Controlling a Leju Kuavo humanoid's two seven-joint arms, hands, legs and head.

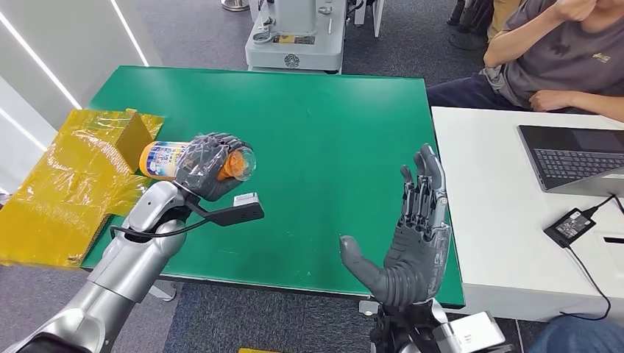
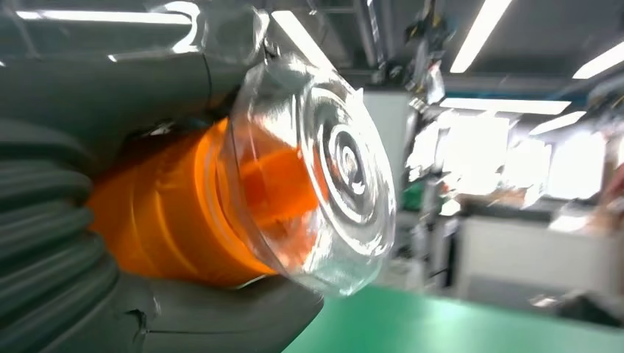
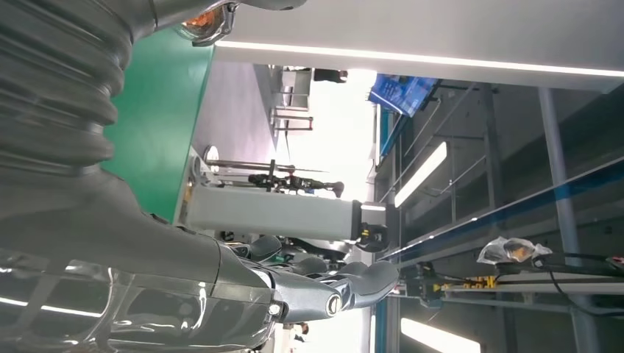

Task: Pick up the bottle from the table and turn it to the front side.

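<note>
One bottle (image 1: 193, 159) with orange content is lifted above the green table (image 1: 316, 132), at the left centre of the head picture. It lies nearly sideways; its clear round end points to the right, and its label end is toward the yellow wrapped box (image 1: 70, 184) at the left edge. The left hand (image 1: 210, 165) holds it, fingers wrapped around its middle. In the left wrist picture the clear end (image 2: 331, 169) is very near the camera. The right hand (image 1: 412, 228) stands at lower centre-right, empty, fingers spread and pointing up. At the right, a white table (image 1: 500, 220) carries a laptop (image 1: 578, 154), and a person (image 1: 552, 51) sits behind it.
</note>
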